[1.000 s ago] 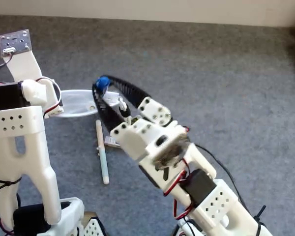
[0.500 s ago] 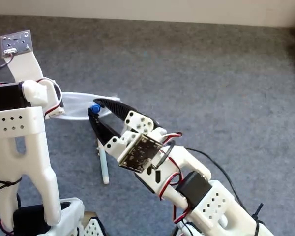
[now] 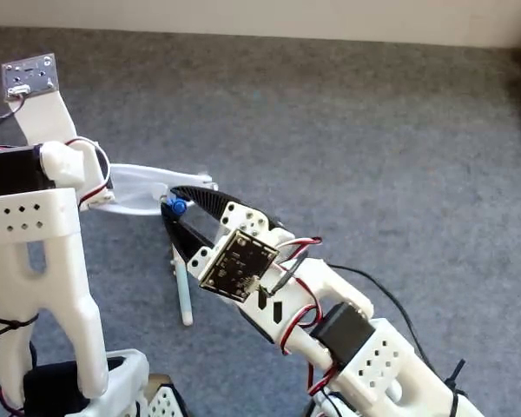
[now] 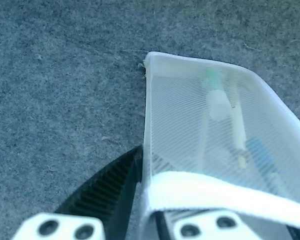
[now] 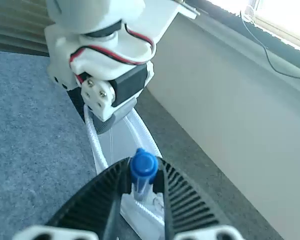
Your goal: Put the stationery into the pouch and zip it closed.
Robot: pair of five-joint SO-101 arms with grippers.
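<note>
High view. Left gripper [image 3: 111, 193] holds the pouch [image 3: 143, 184] just above the grey tabletop [image 3: 399, 156]. The pouch's long axis runs sideways from that gripper toward the right gripper [image 3: 172, 207]. The right fingers are clamped on a blue-capped pen [image 3: 177, 208] right at the pouch's near end. A white pen [image 3: 182, 282] lies loose on the tabletop beside the right arm, long axis running from the arms' bases toward the pouch.

Left wrist view. Left fingers [image 4: 110, 190] are closed on the pouch [image 4: 200, 130] at its white-banded edge. Through the mesh: several pen-like items already inside, lying roughly along the pouch's length.

Right wrist view. The blue-capped pen [image 5: 142, 170] sits between the right fingers [image 5: 182, 200] near their tips. Its cap is uppermost and the barrel points down toward the pouch [image 5: 115, 142], which hangs from the left gripper [image 5: 107, 117].

Progress, judged: partway. Some stationery is in and one pen is at the mouth, not yet released. The white pen is to be collected and the zip is not closed.
</note>
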